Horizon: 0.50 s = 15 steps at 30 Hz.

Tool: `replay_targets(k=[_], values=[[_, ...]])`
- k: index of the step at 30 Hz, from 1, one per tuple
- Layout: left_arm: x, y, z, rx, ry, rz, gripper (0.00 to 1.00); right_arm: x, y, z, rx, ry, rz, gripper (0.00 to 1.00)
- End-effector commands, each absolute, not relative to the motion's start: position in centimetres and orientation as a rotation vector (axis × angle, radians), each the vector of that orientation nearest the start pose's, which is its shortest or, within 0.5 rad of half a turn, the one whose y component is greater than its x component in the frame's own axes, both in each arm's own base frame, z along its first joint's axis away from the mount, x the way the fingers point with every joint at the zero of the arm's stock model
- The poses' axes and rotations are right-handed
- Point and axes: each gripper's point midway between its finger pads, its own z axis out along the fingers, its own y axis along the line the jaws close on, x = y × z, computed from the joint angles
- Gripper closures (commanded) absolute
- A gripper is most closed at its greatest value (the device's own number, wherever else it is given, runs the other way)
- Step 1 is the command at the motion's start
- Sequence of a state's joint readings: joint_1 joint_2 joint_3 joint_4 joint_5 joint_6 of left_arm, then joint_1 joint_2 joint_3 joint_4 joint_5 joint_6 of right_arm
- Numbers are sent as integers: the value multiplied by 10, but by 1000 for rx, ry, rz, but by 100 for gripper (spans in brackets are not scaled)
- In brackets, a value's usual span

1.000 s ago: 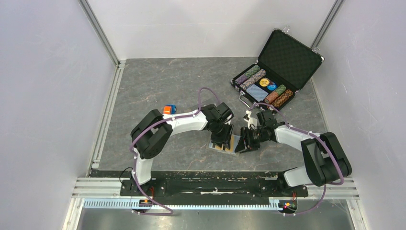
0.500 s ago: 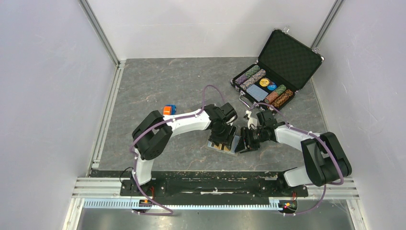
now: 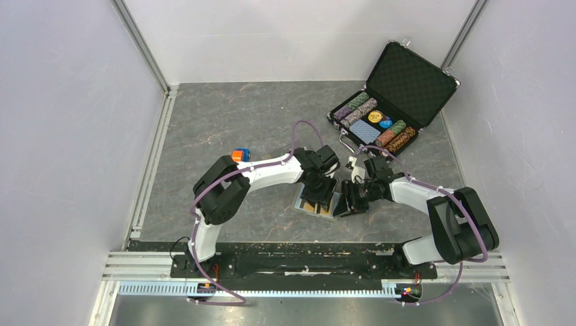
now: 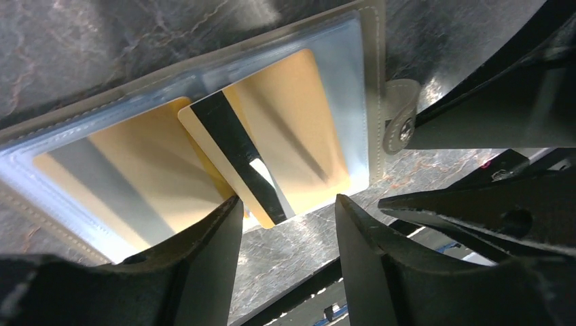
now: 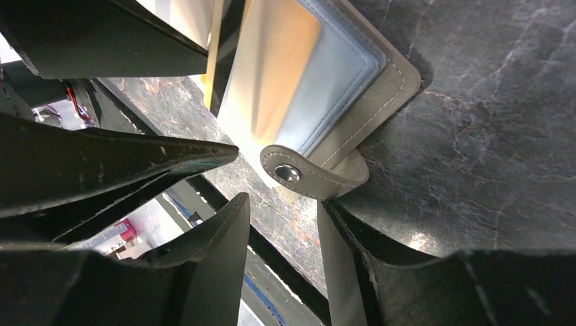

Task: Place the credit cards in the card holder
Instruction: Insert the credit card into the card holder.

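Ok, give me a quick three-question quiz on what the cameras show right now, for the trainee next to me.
1. True or false: the card holder lies shut and snapped on the table.
2. Pick one. The orange card below the left hand is: A) squared up fully inside a sleeve, B) slanted, with one corner poking past the holder's edge, C) on the table apart from the holder.
3. Short answer: which part of the holder lies just past the right hand fingertips?
Key: 1 false, it lies open. 2 B. 3 the snap tab.
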<state>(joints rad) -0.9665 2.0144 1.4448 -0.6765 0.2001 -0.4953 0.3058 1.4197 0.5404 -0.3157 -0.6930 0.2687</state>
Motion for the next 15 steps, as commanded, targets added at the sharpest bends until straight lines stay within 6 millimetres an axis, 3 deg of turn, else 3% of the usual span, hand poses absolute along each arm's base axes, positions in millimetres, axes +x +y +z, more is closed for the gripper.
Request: replay_targets(k=[1, 7, 15], values=[[190, -399, 37, 816, 2814, -731, 43, 181, 173, 13, -278, 2771, 1001, 55], [194, -411, 66, 792, 2708, -847, 46, 183, 174, 15, -277, 2764, 1002, 55], [201, -390, 69, 725, 2690, -767, 34, 186, 175, 20, -288, 2748, 1002, 55]])
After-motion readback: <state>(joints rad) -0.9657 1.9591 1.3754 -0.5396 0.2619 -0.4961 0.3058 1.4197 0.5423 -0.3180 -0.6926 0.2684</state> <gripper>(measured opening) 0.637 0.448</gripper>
